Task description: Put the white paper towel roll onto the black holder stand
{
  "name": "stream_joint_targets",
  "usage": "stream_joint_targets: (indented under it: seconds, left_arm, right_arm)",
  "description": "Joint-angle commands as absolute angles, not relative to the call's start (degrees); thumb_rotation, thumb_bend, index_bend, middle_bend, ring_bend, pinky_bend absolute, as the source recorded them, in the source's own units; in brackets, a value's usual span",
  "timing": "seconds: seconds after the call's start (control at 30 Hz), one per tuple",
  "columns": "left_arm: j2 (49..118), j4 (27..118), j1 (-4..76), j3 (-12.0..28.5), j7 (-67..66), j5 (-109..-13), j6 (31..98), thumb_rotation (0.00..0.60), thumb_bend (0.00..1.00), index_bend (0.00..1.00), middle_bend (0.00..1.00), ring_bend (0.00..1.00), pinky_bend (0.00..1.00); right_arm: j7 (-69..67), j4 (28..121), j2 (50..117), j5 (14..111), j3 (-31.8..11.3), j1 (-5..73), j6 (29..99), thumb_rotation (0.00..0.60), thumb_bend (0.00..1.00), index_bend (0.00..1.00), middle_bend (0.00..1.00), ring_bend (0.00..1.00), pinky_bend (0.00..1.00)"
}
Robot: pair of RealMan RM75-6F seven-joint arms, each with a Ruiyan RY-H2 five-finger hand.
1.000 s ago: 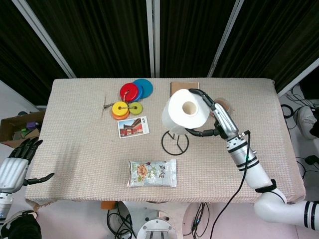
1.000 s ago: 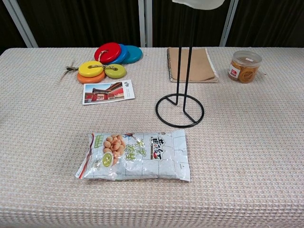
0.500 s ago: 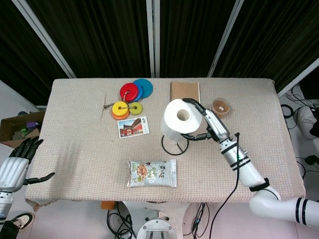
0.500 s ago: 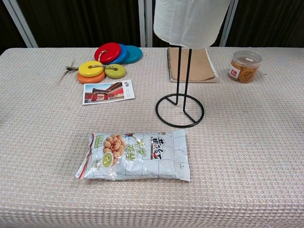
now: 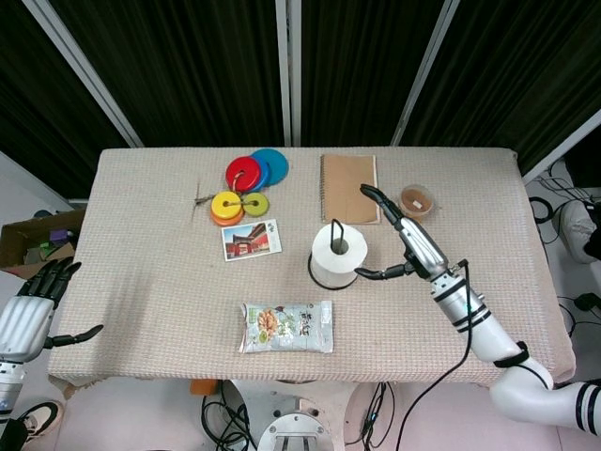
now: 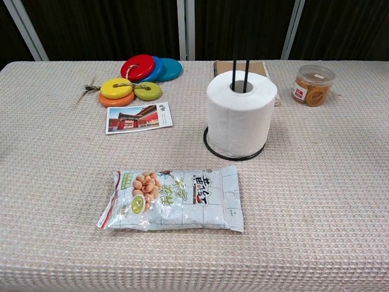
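One white paper towel roll (image 6: 241, 115) sits seated on the black holder stand (image 6: 239, 75), rods poking through its core, and my right hand (image 5: 404, 242) hovers just beside it, fingers spread, holding nothing, left hand (image 5: 33, 310) open off-table.

The robot's right hand (image 5: 406, 246) has a silver-grey metal back and slim black fingers (image 5: 372, 194), joined to a white forearm (image 5: 474, 320) ringed with narrow black bands near the wrist and again near the elbow. A thin black cable (image 5: 441, 349) runs from the wrist along the arm and hangs below it. The left hand (image 5: 34, 307), seen at the frame's lower left edge, shows the same build: a pale silver-white shell over the back, with dark, segmented fingers (image 5: 58, 274).
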State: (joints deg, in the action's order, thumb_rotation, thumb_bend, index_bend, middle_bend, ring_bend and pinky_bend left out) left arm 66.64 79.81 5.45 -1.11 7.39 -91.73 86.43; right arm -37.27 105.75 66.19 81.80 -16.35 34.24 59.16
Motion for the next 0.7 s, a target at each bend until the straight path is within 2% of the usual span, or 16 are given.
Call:
stream_joint_targets:
  seconds: [0.03, 0.13, 0.27, 0.37, 0.5, 0.7]
  left_arm:
    - [66.7, 79.8, 5.4, -1.1, 7.3, -91.7, 86.5, 0.281, 0.00, 0.07, 0.06, 0.05, 0.21]
    - [66.9, 79.6, 5.4, -1.0, 7.4, -91.5, 86.4, 0.278, 0.00, 0.07, 0.06, 0.05, 0.21]
    - [67.2, 79.2, 5.4, -0.8, 7.6, -91.2, 86.4, 0.280, 0.00, 0.07, 0.06, 0.05, 0.21]
    - [67.5, 79.0, 5.3, -0.7, 7.6, -91.3, 87.0, 0.281, 0.00, 0.07, 0.06, 0.05, 0.21]
    - [67.3, 79.3, 5.1, -0.7, 7.0, -91.3, 87.3, 0.277, 0.00, 0.07, 0.06, 0.05, 0.21]
    - [67.3, 80.0, 5.0, -0.7, 6.4, -91.6, 87.7, 0.278, 0.00, 0.07, 0.06, 0.05, 0.21]
  right_arm:
    - [-31.5, 105.4, 62.7, 86.8, -11.5, 29.6, 63.7, 0.600, 0.00, 0.00, 0.00, 0.00, 0.00]
    - [-24.7, 103.9, 59.6, 91.8, -5.1, 23.9, 68.1, 0.600, 0.01, 0.00, 0.00, 0.00, 0.00]
    - [-7.2, 97.7, 59.5, 94.5, 0.6, 15.1, 76.8, 0.600, 0.04, 0.00, 0.00, 0.00, 0.00]
    - [2.3, 93.2, 62.4, 92.8, 1.6, 8.9, 84.0, 0.600, 0.04, 0.00, 0.00, 0.00, 0.00]
    - [4.2, 86.7, 65.4, 91.6, 2.1, 3.8, 90.2, 0.600, 0.05, 0.00, 0.00, 0.00, 0.00]
    - [1.3, 81.5, 68.4, 88.3, 1.7, 0.5, 91.9, 0.600, 0.07, 0.00, 0.00, 0.00, 0.00]
